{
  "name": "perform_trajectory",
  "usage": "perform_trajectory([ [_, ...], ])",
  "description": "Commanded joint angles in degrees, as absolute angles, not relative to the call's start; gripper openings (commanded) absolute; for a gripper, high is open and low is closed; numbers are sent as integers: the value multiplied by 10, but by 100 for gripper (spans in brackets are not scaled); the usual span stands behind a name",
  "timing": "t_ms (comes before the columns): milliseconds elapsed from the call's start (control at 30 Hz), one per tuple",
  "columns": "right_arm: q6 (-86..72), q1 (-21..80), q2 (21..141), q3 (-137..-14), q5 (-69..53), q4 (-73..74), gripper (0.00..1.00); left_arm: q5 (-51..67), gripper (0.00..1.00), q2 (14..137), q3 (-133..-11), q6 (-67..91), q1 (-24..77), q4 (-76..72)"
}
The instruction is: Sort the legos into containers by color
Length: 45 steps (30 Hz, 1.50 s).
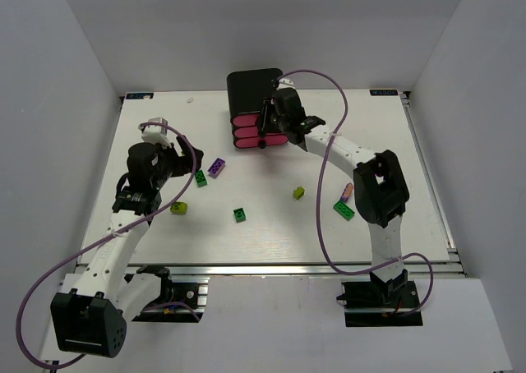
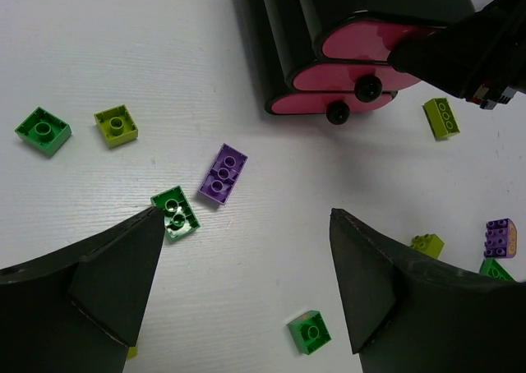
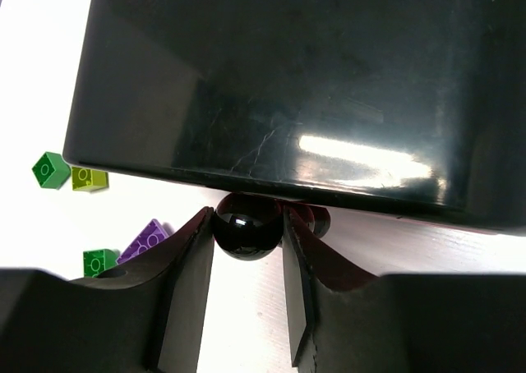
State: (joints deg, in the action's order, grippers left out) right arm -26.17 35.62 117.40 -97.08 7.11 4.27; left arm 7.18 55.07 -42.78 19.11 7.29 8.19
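Observation:
The black cabinet [image 1: 253, 89] holds three stacked pink drawers [image 2: 362, 43], all pushed in. My right gripper [image 3: 246, 217] is at the cabinet front, and its fingers press both sides of the top drawer's round black knob [image 3: 245, 237]. The two lower knobs [image 2: 335, 112] are free. My left gripper [image 2: 246, 283] hangs open above the table with nothing between its fingers. Beneath it lie a purple lego [image 2: 223, 173], a dark green lego [image 2: 175, 212] and another green one [image 2: 310, 332].
More legos lie scattered on the white table [image 1: 263, 233]: green [image 2: 43, 131] and lime [image 2: 116, 126] at the left, lime [image 1: 298, 193], green [image 1: 343, 210] and pink-purple [image 1: 347, 192] beside the right arm. Purple cables [image 1: 329, 225] loop over the table.

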Motion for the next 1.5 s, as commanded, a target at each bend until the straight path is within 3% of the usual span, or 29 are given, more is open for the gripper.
perform_trajectory([
  [0, -267, 357, 1172, -976, 69, 29, 14, 65, 91, 543, -439, 187, 70, 83],
  [467, -273, 359, 997, -741, 6, -27, 15, 75, 91, 555, -439, 190, 70, 80],
  [700, -259, 357, 1001, -722, -51, -45, 69, 73, 91, 577, -443, 188, 70, 90],
  [867, -239, 357, 991, -712, -91, -48, 86, 80, 91, 596, -444, 198, 76, 95],
  [1100, -197, 352, 942, -672, -130, -31, 88, 99, 86, 602, -432, 224, 69, 133],
  [1200, -140, 352, 918, -662, -196, 16, 88, 100, 76, 600, -424, 234, 64, 151],
  [1333, -23, 340, 893, -645, -377, 78, 85, 91, 47, 619, -417, 246, 71, 171],
  [1433, 56, 338, 875, -644, -404, 141, 77, 85, 44, 661, -430, 254, 71, 187],
  [1467, 71, 338, 866, -639, -400, 152, 72, 87, 50, 672, -433, 253, 71, 188],
])
